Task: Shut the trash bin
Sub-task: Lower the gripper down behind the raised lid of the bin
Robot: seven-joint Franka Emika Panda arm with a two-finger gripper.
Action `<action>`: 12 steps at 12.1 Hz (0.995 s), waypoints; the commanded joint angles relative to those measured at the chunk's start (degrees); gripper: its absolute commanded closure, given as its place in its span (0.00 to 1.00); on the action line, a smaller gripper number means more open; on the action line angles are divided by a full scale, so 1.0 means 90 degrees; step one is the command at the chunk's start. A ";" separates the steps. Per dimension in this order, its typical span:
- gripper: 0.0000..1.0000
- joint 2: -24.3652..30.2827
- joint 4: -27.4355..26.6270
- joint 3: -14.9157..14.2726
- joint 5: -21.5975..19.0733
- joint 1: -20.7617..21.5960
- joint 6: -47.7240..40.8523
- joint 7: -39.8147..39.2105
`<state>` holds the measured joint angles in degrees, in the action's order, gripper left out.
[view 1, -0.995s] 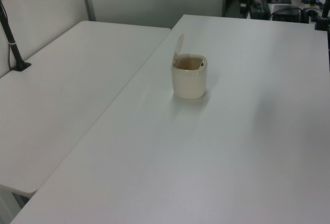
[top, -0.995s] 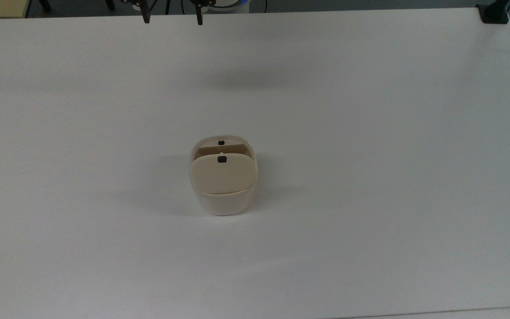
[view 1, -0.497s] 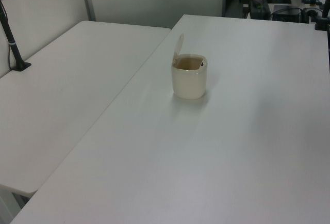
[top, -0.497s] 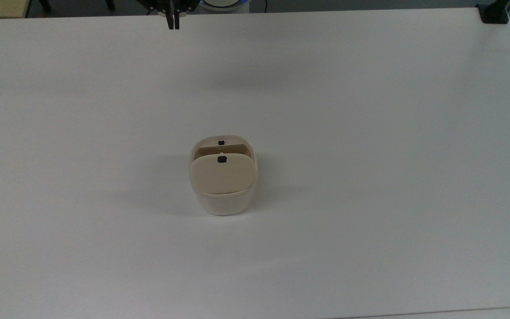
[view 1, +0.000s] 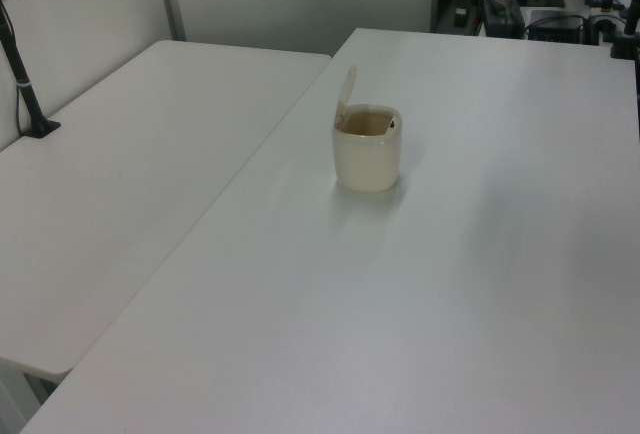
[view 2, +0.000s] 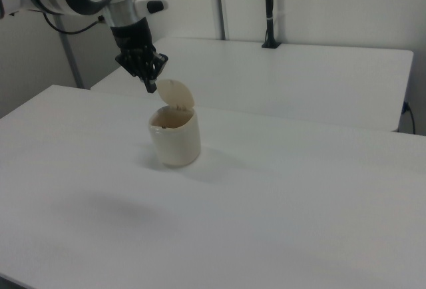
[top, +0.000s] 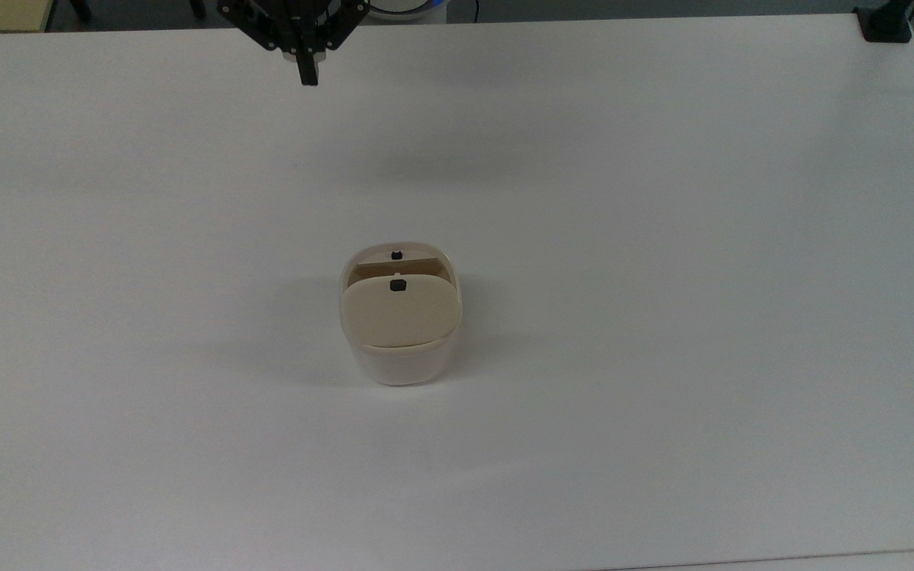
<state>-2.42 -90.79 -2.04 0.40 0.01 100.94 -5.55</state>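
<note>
The trash bin (top: 401,361) is a small cream-white tub standing mid-table on the white table (top: 663,238). Its beige lid (top: 397,316) stands raised on its hinge, leaving the mouth open, and a small black latch (top: 396,286) sits near the lid's free edge. The left view has the trash bin (view 1: 367,154) with the lid (view 1: 346,96) upright on the left view's left side. My gripper (top: 308,76) hangs shut and empty near the table's far edge, well apart from the bin. In the right view my gripper (view 2: 150,86) points down, just left of the lid (view 2: 177,94) and slightly above the bin (view 2: 176,139).
A second white table (view 1: 120,174) adjoins on the left view's left, with a black clamped post (view 1: 25,94) on it. A black clamp (top: 885,24) sits at the top view's top right corner. A black pole (view 2: 269,9) stands on the back table in the right view.
The gripper's fingers went from spread wide to shut. It has since come further into the top view, toward the bin. The bin and its lid have not moved.
</note>
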 commanded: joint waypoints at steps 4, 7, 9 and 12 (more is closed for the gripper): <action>1.00 -0.0453 0.0341 0.0109 -0.0063 0.0107 0.1750 -0.0028; 1.00 -0.0746 0.0361 0.0129 -0.0191 0.0291 0.2960 0.0478; 1.00 -0.1087 0.0449 0.0129 -0.0210 0.0341 0.3888 0.0538; 1.00 -0.1449 0.0449 0.0129 -0.0190 0.0556 0.4584 0.0792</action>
<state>-12.35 -88.22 -0.65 -0.71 3.49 137.87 -0.71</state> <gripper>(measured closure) 0.991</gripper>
